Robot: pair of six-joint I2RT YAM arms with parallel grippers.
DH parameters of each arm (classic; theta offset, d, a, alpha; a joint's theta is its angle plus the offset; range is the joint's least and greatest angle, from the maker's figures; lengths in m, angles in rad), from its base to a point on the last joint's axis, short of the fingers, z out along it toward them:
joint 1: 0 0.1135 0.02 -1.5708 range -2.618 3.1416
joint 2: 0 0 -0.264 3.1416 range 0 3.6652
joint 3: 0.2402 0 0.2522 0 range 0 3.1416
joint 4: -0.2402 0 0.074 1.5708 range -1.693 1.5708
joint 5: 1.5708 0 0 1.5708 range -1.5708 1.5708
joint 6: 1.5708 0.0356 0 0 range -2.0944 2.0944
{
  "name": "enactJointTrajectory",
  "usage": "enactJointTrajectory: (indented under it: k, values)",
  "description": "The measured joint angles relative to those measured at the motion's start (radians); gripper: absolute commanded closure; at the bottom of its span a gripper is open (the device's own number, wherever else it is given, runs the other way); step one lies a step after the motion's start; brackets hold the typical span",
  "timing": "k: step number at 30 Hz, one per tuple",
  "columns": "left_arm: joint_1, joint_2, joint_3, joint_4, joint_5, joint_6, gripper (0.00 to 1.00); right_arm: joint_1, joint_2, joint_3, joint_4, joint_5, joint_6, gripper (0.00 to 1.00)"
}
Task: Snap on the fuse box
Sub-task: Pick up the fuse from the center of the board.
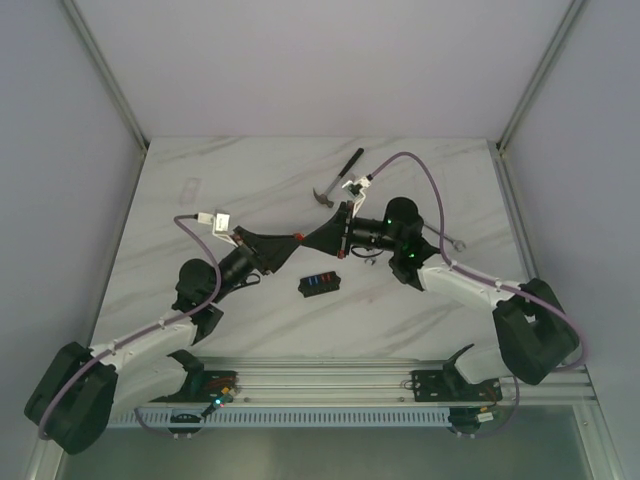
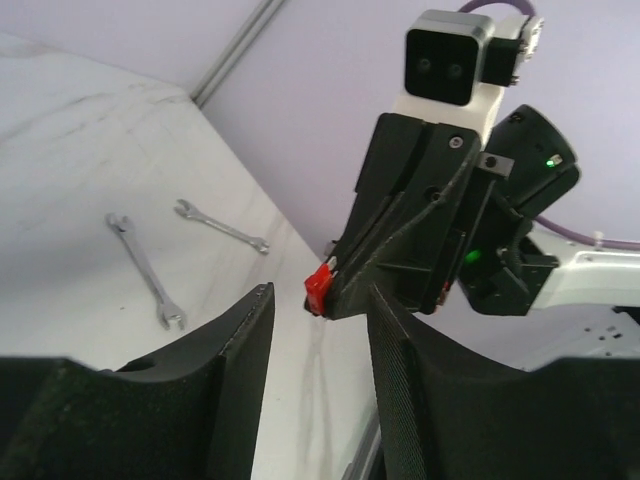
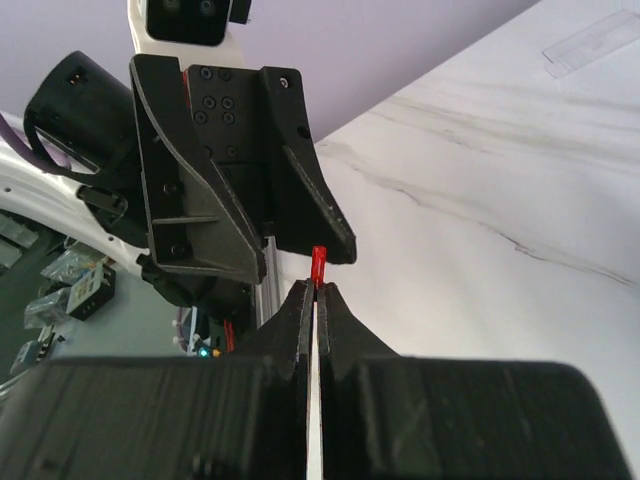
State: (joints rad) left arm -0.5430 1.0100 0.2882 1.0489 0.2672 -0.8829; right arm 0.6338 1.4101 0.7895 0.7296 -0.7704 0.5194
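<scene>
The fuse box [image 1: 320, 284], a small black box with red, blue and orange fuses, lies on the white table just in front of both grippers, and neither touches it. My right gripper [image 3: 316, 288] is shut on a tiny red fuse [image 3: 319, 262] that sticks out of its tips. It meets my left gripper [image 1: 294, 241] tip to tip above the table. My left gripper [image 2: 320, 294] is open. The red fuse [image 2: 318, 288] and the right gripper's tips [image 1: 304, 240] sit at the mouth of its jaws, between the two fingertips.
A hammer [image 1: 335, 180] lies behind the grippers. Two wrenches [image 2: 145, 270] [image 2: 222, 225] lie on the right part of the table. A clear plastic piece [image 1: 190, 189] lies at the far left and shows in the right wrist view [image 3: 590, 45].
</scene>
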Motion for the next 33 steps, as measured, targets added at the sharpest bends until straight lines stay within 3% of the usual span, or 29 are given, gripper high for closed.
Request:
enactJointTrajectory:
  k: [11, 19, 24, 26, 28, 33]
  values:
    - [-0.065, 0.058, -0.002, 0.143, -0.037, -0.050, 0.73, 0.000, -0.007, -0.031, 0.125, -0.034, 0.075, 1.00]
    - [-0.072, 0.064, -0.004, 0.186, -0.048, -0.075, 0.98, -0.009, -0.013, -0.045, 0.180, -0.052, 0.095, 1.00]
    - [-0.074, 0.064, -0.006, 0.184, -0.063, -0.083, 1.00, -0.010, -0.017, -0.048, 0.180, -0.061, 0.088, 1.00]
    - [-0.074, 0.063, -0.007, 0.177, -0.064, -0.084, 1.00, -0.010, -0.019, -0.048, 0.169, -0.060, 0.077, 0.94]
    - [-0.075, 0.058, -0.008, 0.160, -0.067, -0.085, 1.00, -0.010, -0.024, -0.048, 0.148, -0.060, 0.062, 0.79]
    - [-0.079, 0.012, -0.008, 0.066, -0.105, -0.077, 1.00, -0.010, -0.049, -0.048, 0.008, -0.023, -0.010, 0.67]
